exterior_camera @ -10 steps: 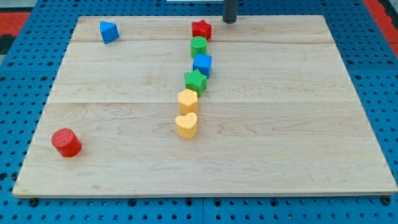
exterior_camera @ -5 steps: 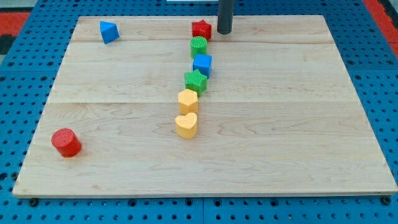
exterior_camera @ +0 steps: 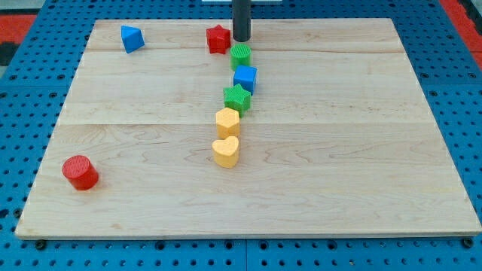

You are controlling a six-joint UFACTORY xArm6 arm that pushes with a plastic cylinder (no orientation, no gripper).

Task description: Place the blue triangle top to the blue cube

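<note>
Camera view, left to right: blue triangle (exterior_camera: 132, 38) at the board's upper left, well apart from the blue cube (exterior_camera: 245, 77) in the central column, with a green cylinder (exterior_camera: 240, 55) directly above the cube. My tip (exterior_camera: 241, 39), a bare rod with nothing to open or grip, stands just right of the red star (exterior_camera: 218, 38), seemingly touching it. Good practice: circle to the triangle's left side and push rightward, steering clear of the column.

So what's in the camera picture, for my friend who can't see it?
My tip sits at the wooden board's top, between the red star and green cylinder. Below: blue cube, green star, two yellow blocks. The blue triangle waits top left.
</note>
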